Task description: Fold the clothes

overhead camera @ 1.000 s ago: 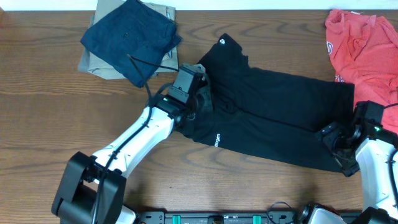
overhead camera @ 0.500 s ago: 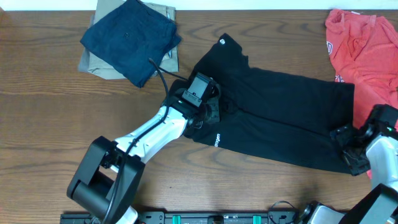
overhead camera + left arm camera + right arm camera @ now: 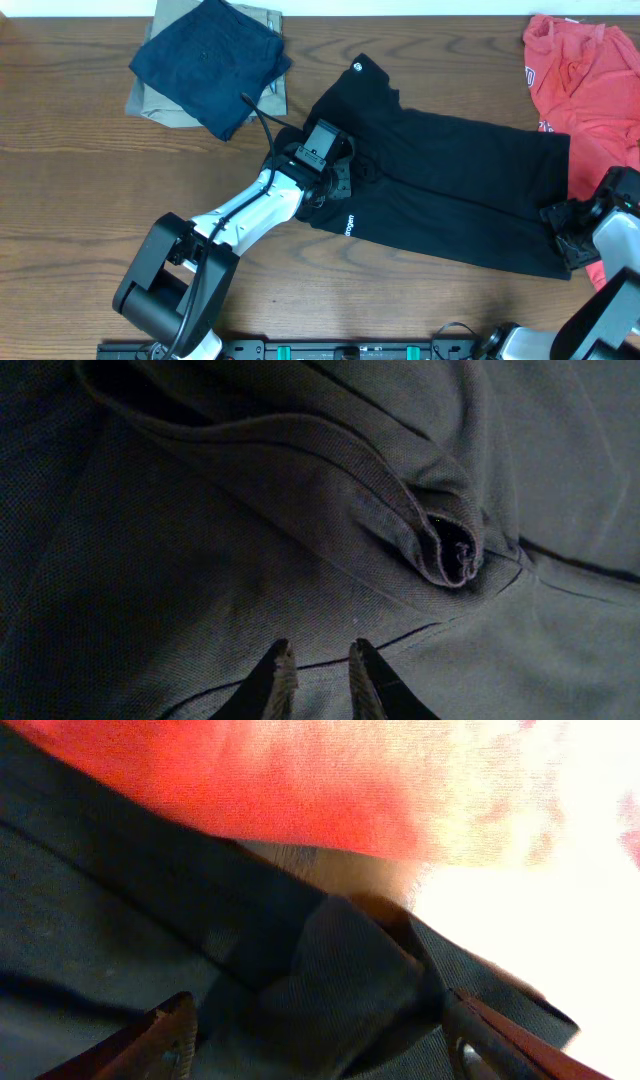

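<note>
1. A folded navy-blue fabric garment (image 3: 210, 55) is recorded at the far left of the brown wooden table (image 3: 70, 200), lying atop a folded khaki garment (image 3: 148, 100).
2. The left gripper (image 3: 318, 665) is held over the left part of the large black soft-fabric shirt (image 3: 450, 190), beside a raised fold. Its fingers are drawn nearly together, and no cloth is seen pinched.
3. The shirt is spread across the table centre. Small white lettering (image 3: 349, 222) is noted near its lower-left edge, and a round white logo (image 3: 358, 67) at its upper-left corner.
4. The right gripper (image 3: 320, 1020) is found at the shirt's lower-right corner, with its fingers set wide apart and bunched black cloth between them.
5. A crumpled red shirt with white print (image 3: 585, 70) is recorded at the far right, just beside the black shirt.
</note>
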